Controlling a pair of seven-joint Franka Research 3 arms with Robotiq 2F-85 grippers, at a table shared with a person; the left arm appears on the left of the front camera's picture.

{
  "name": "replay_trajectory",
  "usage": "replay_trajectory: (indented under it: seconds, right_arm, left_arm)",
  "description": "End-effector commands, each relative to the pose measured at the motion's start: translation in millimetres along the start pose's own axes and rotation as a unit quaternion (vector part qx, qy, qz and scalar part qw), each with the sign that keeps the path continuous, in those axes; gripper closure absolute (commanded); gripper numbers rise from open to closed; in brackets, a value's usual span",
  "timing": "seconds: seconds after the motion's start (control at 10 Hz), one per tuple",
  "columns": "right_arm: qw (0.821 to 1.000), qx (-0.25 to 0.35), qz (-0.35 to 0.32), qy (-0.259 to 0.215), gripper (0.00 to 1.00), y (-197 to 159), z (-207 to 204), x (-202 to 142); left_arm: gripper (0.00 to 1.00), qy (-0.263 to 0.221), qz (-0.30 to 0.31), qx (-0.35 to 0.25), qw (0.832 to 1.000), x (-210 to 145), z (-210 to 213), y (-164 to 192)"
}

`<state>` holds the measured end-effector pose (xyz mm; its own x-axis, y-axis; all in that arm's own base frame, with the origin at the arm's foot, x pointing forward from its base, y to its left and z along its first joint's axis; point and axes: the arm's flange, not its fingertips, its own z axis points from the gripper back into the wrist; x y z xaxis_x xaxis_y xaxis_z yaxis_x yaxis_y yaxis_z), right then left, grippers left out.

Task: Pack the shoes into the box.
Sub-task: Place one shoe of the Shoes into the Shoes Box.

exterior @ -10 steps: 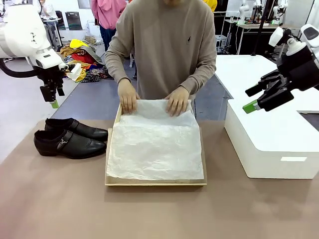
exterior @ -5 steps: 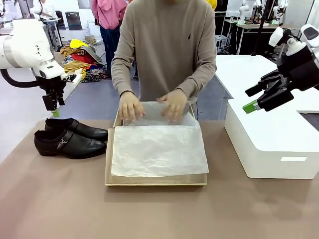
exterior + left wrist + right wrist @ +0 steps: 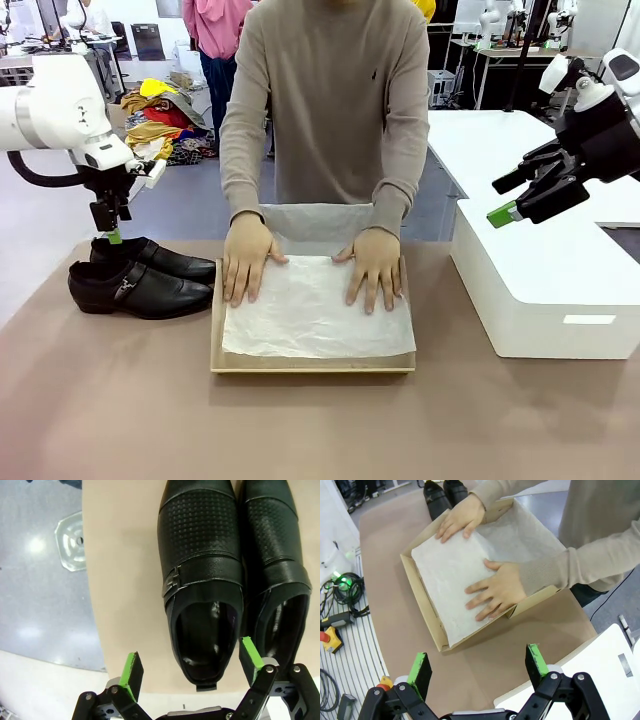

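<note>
Two glossy black shoes [image 3: 140,275] lie side by side at the table's left, toes pointing at the box. My left gripper [image 3: 110,232] hangs open just above their heel end. In the left wrist view its green pads [image 3: 131,669] straddle the heel opening of the buckled shoe [image 3: 200,575], with the second shoe [image 3: 277,565] beside it. The brown cardboard box [image 3: 217,330] sits mid-table, lined with white tissue paper [image 3: 310,310]. A person's hands [image 3: 375,268] press the paper flat. My right gripper [image 3: 510,197] is open, high above the right side. The right wrist view has the box out ahead of the gripper [image 3: 479,667].
A large white plastic bin [image 3: 545,290] stands at the right, under my right gripper. The person stands at the table's far edge, both arms reaching into the box. Bare tabletop lies in front of the box and the shoes.
My left gripper has come down and a little to the right, close over the shoes. The person's hands moved from the box's far edge onto the tissue paper, flattening it. The right arm stayed still.
</note>
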<state>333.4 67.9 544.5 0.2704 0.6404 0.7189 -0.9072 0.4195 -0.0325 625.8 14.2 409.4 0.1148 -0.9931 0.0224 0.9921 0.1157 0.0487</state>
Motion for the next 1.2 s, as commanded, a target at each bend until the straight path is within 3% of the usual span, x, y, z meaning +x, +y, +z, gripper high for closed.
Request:
replay_trajectory:
  seconds: [0.0, 0.5, 1.1]
  right_arm:
    - [1.000, 0.006, 0.002, -0.013, 0.00, -1.5, -0.9, 1.0]
    - [1.000, 0.006, 0.002, -0.013, 0.00, -1.5, -0.9, 1.0]
    - [1.000, 0.006, 0.002, -0.013, 0.00, -1.5, -0.9, 1.0]
  left_arm:
    - [0.00, 0.010, 0.011, 0.004, 1.000, -1.6, -9.4, -0.9]
    - [0.00, 0.009, 0.007, -0.002, 1.000, -2.7, -26.8, 6.9]
    - [0.00, 0.007, 0.008, -0.003, 1.000, -4.7, -16.5, 25.4]
